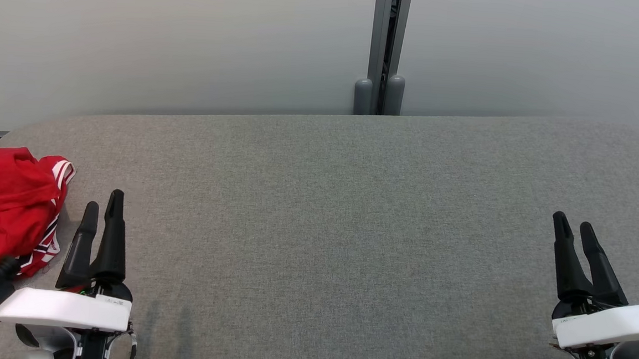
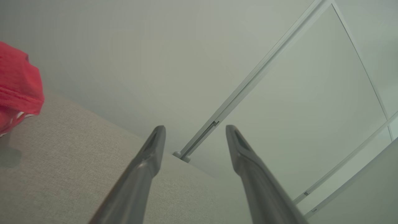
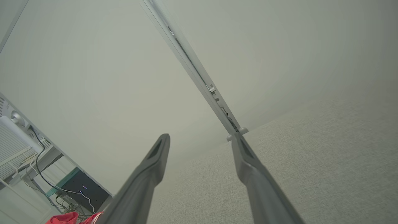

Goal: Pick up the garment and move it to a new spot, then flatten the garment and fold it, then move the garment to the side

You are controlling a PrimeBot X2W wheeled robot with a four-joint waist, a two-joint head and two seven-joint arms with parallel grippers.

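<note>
The garment (image 1: 4, 204) is a crumpled red piece with white and dark striped trim, bunched at the left edge of the grey fabric table (image 1: 328, 224). It also shows at the left edge of the left wrist view as red cloth (image 2: 18, 84). My left gripper (image 1: 102, 206) stands open just right of the garment, apart from it, with nothing between its fingers. My right gripper (image 1: 573, 227) stands open near the table's right edge, also holding nothing. Each wrist view shows its gripper open: left (image 2: 195, 128), right (image 3: 201, 137). A bit of red cloth (image 3: 67, 218) peeks in at the right wrist view's bottom.
A pale partition wall with a grey vertical post (image 1: 385, 50) runs behind the table's far edge. A dark box with cables (image 3: 77, 189) stands beyond the table's left end. The wide grey surface lies between the two grippers.
</note>
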